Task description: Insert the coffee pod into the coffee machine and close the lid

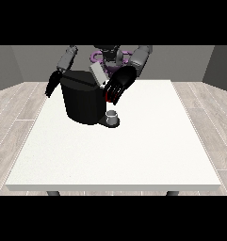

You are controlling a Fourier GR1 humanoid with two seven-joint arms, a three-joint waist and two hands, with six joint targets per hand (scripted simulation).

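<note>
The black coffee machine (82,101) stands on the white table (133,150), left of the middle and towards the back. Its grey lid (97,74) is tilted up at the top right. The hand at the view's right (119,84) hovers against the machine's upper right side, just right of the lid, closed with its fingers pointing down and left. A red thing shows held at the tips of those fingers. A small grey thing (113,116) stands on the machine's base at the front right. The hand at the view's left (52,84) hangs open beside the machine's left side, holding nothing.
The robot's torso (110,56) rises right behind the machine. The table's back edge runs close behind the machine. The floor around the table is pale wood planks.
</note>
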